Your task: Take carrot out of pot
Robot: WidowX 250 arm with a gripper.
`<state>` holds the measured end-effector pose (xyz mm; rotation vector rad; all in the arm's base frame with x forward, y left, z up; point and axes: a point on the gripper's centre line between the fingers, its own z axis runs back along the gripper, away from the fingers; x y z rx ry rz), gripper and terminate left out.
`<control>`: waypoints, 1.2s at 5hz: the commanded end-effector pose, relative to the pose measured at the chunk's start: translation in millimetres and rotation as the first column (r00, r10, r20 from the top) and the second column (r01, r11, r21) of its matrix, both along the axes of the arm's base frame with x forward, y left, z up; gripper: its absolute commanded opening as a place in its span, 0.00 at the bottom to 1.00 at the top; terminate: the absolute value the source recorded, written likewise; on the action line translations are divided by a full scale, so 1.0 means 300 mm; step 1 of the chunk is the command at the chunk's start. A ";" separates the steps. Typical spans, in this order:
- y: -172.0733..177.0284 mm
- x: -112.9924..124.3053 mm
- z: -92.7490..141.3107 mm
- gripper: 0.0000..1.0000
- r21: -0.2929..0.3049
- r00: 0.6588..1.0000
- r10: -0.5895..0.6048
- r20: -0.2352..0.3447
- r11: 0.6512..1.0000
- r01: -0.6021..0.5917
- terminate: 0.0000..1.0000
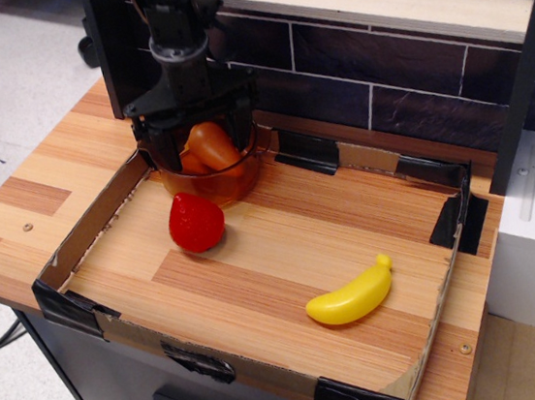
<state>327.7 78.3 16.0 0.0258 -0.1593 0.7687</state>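
Observation:
The orange carrot (212,146) lies tilted inside the amber pot (229,181) at the back left corner of the cardboard tray. My gripper (204,141) hangs straight over the pot, lowered into it. Its two black fingers (167,146) stand apart on either side of the carrot, with small gaps visible. The jaws are open and hold nothing. The gripper body hides the pot's back rim.
A red strawberry (196,220) sits just in front of the pot. A yellow banana (351,294) lies at the front right. Low cardboard tray walls (94,216) ring the wooden surface. A dark brick wall (371,90) stands close behind.

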 end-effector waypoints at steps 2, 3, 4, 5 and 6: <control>0.024 -0.010 0.010 0.00 0.028 0.999 -0.009 0.047 1.000 0.008 0.00; 0.031 -0.013 0.051 0.00 0.027 0.997 -0.006 0.072 1.000 0.005 0.00; 0.042 -0.010 0.121 0.00 0.066 0.990 0.002 0.144 0.998 -0.012 0.00; 0.036 -0.005 0.233 0.00 0.039 0.975 0.025 0.222 0.999 -0.035 0.00; 0.010 -0.017 0.316 0.00 0.013 0.963 0.014 0.270 1.000 -0.018 0.00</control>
